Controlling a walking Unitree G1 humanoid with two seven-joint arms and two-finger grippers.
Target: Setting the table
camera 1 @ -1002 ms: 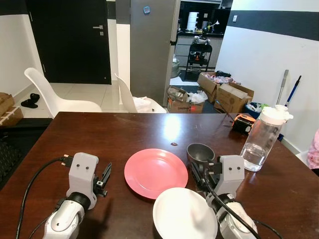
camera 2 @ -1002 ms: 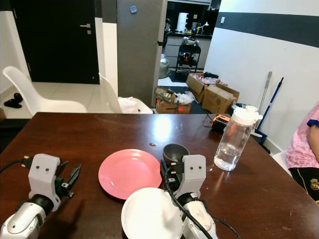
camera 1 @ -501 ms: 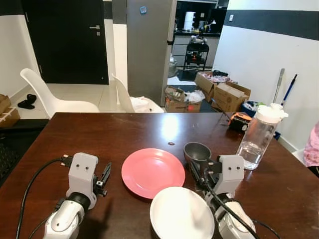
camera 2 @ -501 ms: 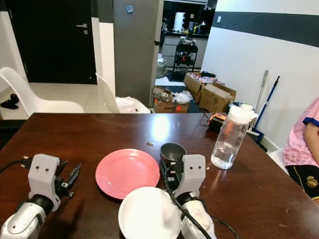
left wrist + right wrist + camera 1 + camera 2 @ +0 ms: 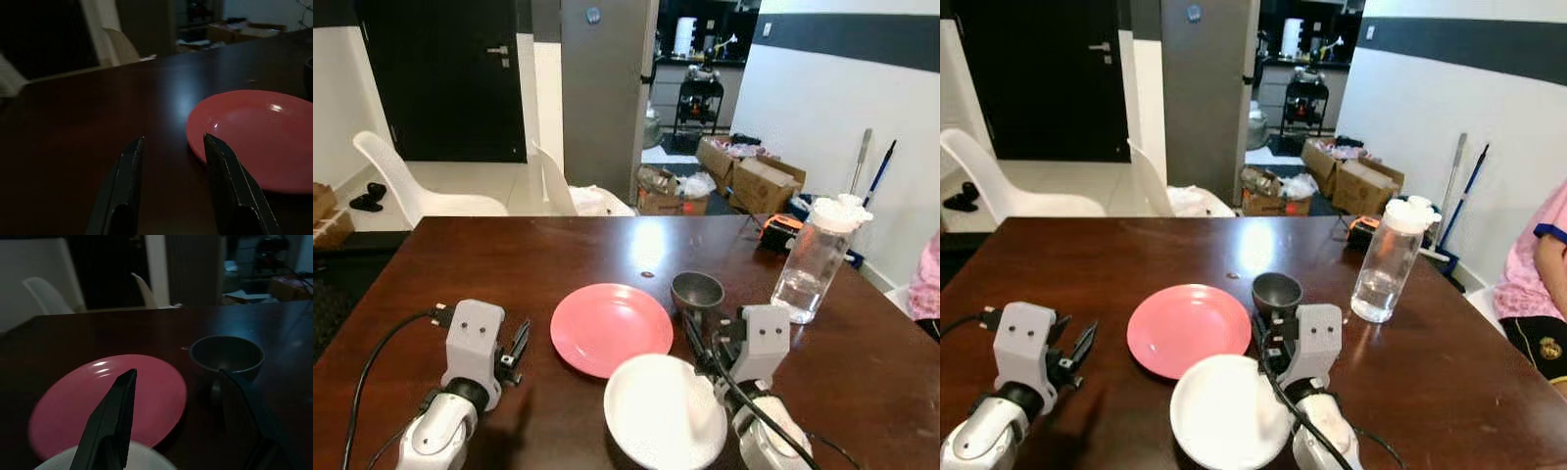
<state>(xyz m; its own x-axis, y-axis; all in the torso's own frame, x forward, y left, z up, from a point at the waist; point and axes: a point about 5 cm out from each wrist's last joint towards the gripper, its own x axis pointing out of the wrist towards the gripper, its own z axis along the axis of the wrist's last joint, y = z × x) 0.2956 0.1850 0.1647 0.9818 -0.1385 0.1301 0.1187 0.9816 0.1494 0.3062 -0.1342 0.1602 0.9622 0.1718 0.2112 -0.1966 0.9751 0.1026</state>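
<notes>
Sitting mid-frame on the desk (image 5: 558,250), pink plate (image 5: 611,328), grey bowl (image 5: 697,292) and white plate (image 5: 666,409) look laid but ungrouped; both left end effector (image 5: 171,188) and right end effector (image 5: 178,416) hover spread, empty.

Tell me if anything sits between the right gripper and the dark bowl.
Nothing visible does. The right gripper, fingers open, points straight toward the dark bowl across bare table. The pink plate lies off to one side and the white plate nearer the robot.
</notes>
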